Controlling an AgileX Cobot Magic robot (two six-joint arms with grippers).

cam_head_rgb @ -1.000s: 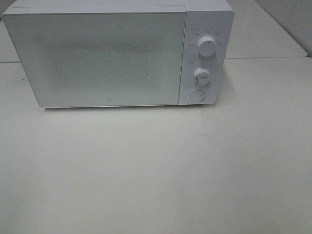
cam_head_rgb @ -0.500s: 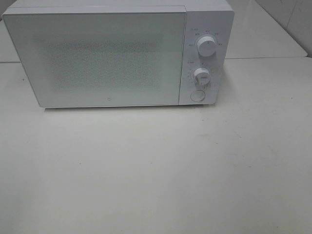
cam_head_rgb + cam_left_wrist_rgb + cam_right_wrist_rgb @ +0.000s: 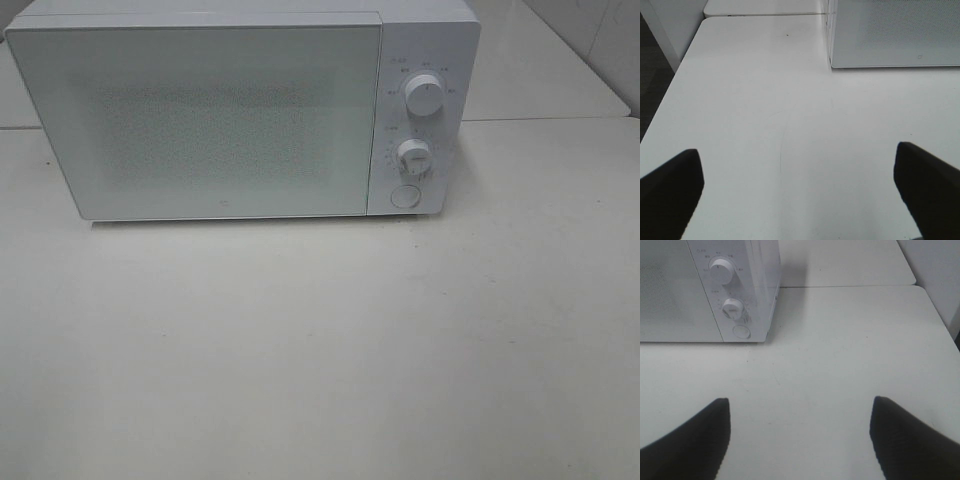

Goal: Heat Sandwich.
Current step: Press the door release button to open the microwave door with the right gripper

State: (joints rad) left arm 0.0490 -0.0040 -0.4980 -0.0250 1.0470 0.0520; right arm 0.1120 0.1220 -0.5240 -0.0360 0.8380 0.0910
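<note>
Two end effectors, operator, and both are released. Your left end effector (image 3: 796,149) has its dark fingers (image 3: 670,192) spread wide, with only bare white counter (image 3: 320,350) showing between them. Your right end effector (image 3: 801,401) is parted as well, a touch narrower and gripping nothing, its black fingers (image 3: 687,440) hanging over the same pale surface.

Now your high camera. One white microwave (image 3: 240,110) sits at the 12 o'clock end of the counter, square-on to you. Its door (image 3: 210,120) is closed, flush with the body, and the speckled panel lets nothing show through. At 3 o'clock of the door is the control strip. The upper knob (image 3: 426,97) is there, with the lower knob (image 3: 413,154) directly at its 6 o'clock. A round button (image 3: 405,195) sits at 6 o'clock of that again.

From your right wrist, both knobs and the button show ahead of the end effector, well apart from the fingers. From your left wrist, the door's lower corner shows ahead, also well clear.

As for the sandwich, none of your three views shows it, so I cannot tell you where it sits.
</note>
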